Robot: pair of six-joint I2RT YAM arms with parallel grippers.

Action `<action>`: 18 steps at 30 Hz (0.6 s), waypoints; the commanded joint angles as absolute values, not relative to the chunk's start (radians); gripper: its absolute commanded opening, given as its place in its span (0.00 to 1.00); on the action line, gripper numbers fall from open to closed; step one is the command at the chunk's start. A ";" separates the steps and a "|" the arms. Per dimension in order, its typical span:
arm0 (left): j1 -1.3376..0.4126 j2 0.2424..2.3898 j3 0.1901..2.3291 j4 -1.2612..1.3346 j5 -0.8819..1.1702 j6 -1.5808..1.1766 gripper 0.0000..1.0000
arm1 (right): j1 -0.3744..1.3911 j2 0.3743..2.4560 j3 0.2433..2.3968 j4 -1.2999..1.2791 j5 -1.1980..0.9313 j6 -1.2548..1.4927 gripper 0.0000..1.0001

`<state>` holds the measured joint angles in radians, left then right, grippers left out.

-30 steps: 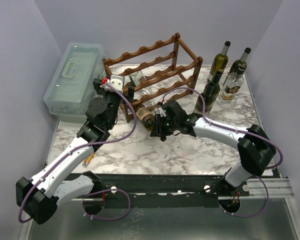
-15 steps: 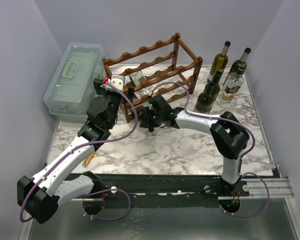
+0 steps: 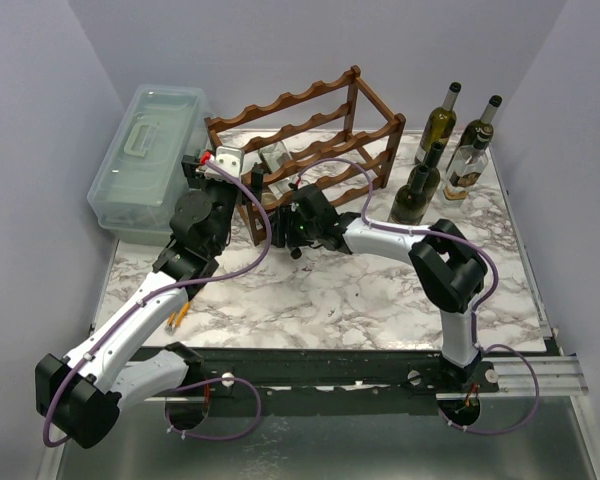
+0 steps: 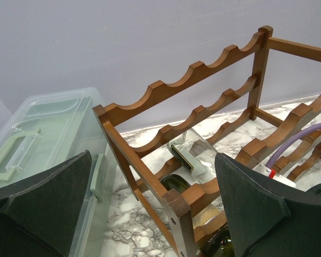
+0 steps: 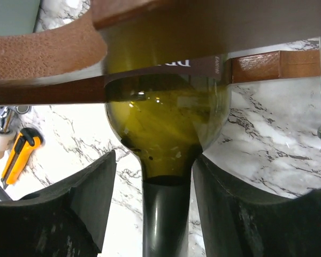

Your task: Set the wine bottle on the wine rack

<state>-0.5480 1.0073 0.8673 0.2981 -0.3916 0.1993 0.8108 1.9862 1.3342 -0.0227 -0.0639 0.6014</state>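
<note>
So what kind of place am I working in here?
Most likely a robot test cell, not a home or cellar: a marble-patterned table boxed in by plain blank walls, with props set out: a wooden wine rack, standing bottles and a plastic box.

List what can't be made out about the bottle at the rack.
- Right wrist view: a rail of the reddish-brown wooden wine rack hides the label and upper body of the olive-green glass wine bottle; its neck, between the right fingers, leaves the bottom edge.
- Top view: the right arm covers that bottle; slot unclear.
- Left wrist view: the left fingers and bottom edge cut off the rack's near lower end.
</note>
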 commanded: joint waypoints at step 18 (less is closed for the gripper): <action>-0.538 1.026 0.854 0.319 -0.344 0.153 0.98 | 0.812 1.777 1.144 -0.056 -0.053 0.540 0.54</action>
